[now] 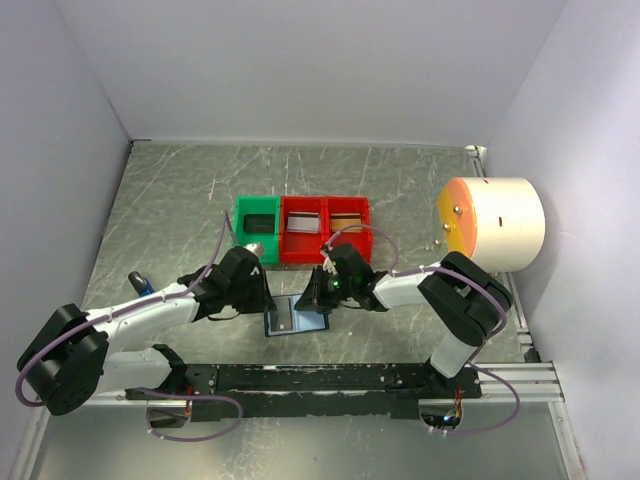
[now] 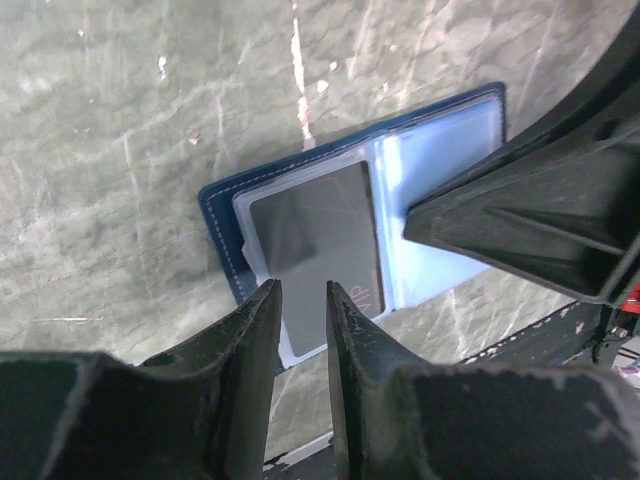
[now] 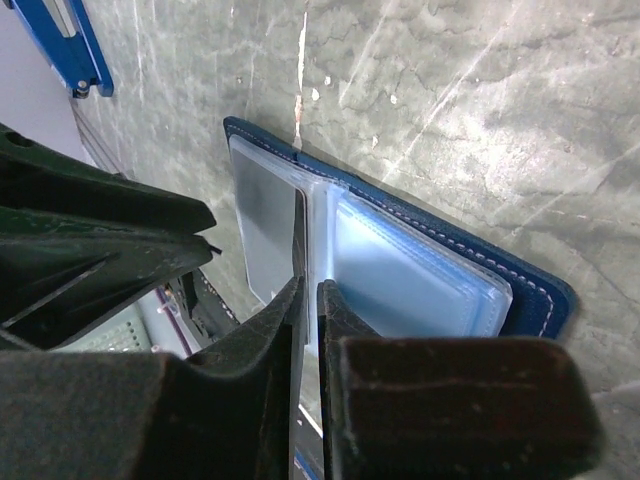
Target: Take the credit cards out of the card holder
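The card holder (image 1: pixel 290 319) lies open on the table between both arms, navy outside (image 2: pixel 222 225) with pale blue sleeves (image 3: pixel 410 275). A dark credit card (image 2: pixel 320 245) sits inside the clear sleeve on one half. My left gripper (image 2: pixel 302 290) hovers over that card's near edge, jaws slightly apart with nothing between them. My right gripper (image 3: pixel 308 288) points down at the middle fold, its jaws closed to a thin slit, and I see nothing held in them. The right gripper's fingers (image 2: pixel 520 215) also show over the other half in the left wrist view.
Behind the holder stand a green bin (image 1: pixel 257 205) and two red bins (image 1: pixel 304 204) (image 1: pixel 348 203), with a dark, a silvery and a tan card inside. A white drum with an orange face (image 1: pixel 495 222) sits at the right. A blue tool with a black end lies at the left.
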